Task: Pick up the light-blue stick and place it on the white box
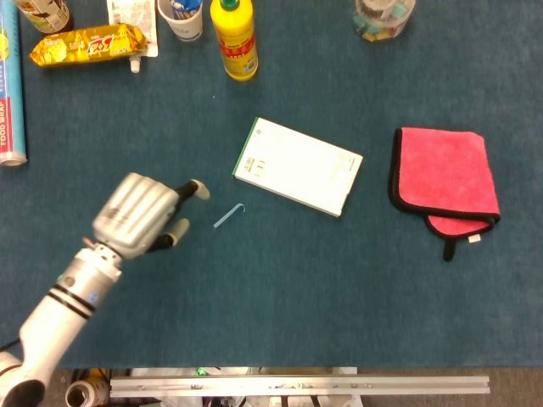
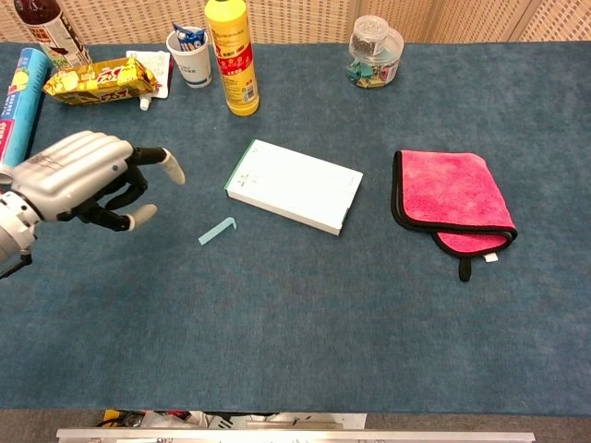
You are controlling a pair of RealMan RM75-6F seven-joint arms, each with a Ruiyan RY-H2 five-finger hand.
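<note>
The light-blue stick [image 1: 228, 215] [image 2: 217, 231] lies flat on the blue table cloth, a short way left of and in front of the white box [image 1: 298, 166] [image 2: 294, 186]. My left hand [image 1: 142, 214] [image 2: 88, 178] hovers just left of the stick, fingers apart and slightly curled, holding nothing. Its fingertips [image 1: 198, 188] point toward the stick without touching it. The white box lies flat at the table's middle with nothing on top. My right hand shows in neither view.
A folded pink cloth [image 1: 443, 174] lies right of the box. Along the back stand a yellow bottle [image 1: 234, 38], a paper cup [image 1: 181, 17], a snack bag [image 1: 87, 44], a clear jar [image 1: 383, 17] and a blue tube [image 1: 10, 85] at far left.
</note>
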